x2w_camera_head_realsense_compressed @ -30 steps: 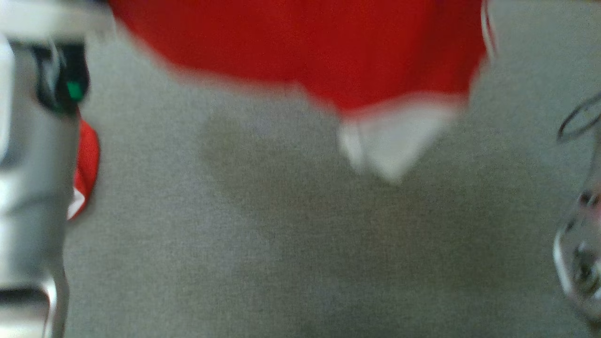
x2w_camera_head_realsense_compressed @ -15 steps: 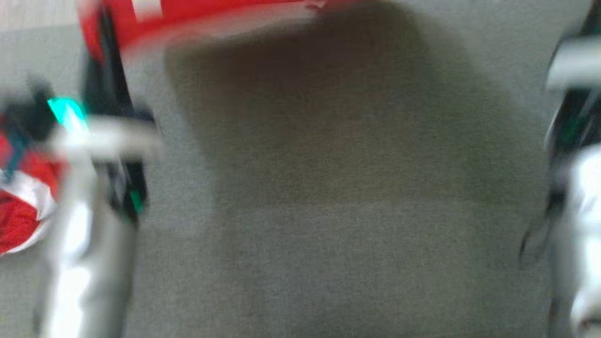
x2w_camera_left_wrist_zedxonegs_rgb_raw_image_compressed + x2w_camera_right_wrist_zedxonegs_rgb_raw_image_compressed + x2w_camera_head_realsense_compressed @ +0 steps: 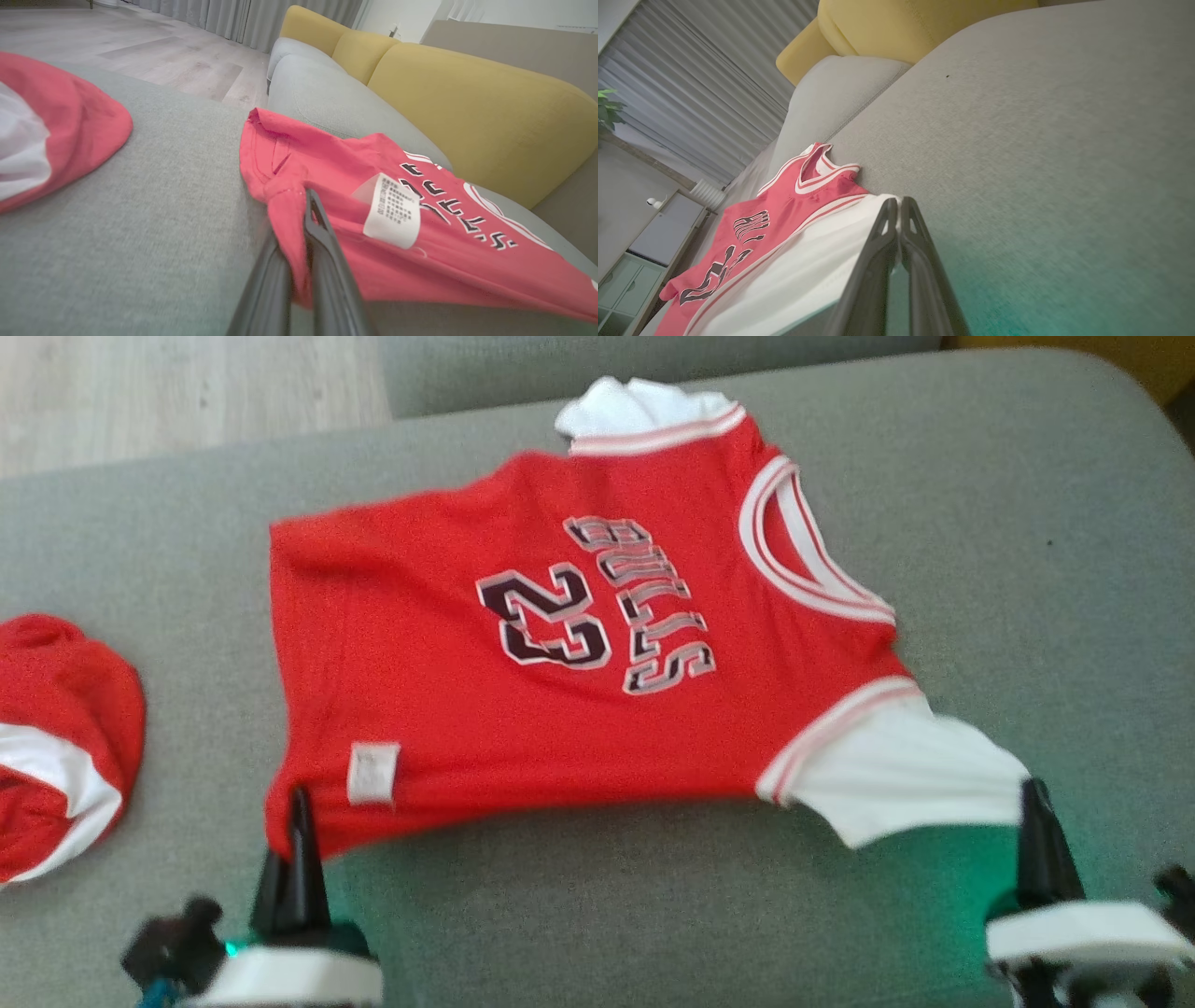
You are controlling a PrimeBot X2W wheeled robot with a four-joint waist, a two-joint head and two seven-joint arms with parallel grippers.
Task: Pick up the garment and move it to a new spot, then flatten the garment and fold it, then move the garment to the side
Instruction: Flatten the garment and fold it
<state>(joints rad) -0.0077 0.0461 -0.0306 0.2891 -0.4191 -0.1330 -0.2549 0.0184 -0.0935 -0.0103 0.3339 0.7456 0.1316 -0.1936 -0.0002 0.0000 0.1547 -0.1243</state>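
Across the sofa [image 3: 1027, 523], the jersey [image 3: 420, 691] lies left-to-right, collar [image 3: 810, 577] pointing right.

We see the red jersey [image 3: 401, 644], with white sleeves, striped trim, a black "23" and lettering and a small white label near its hem, spread front-up across the grey cushion [image 3: 1027, 523], neckline toward our right, its near edge raised off the fabric.

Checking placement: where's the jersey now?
Head view centre: the jersey lies spread on the grey cushion, with another red garment to its left. The left gripper and right gripper pinch its near edge.
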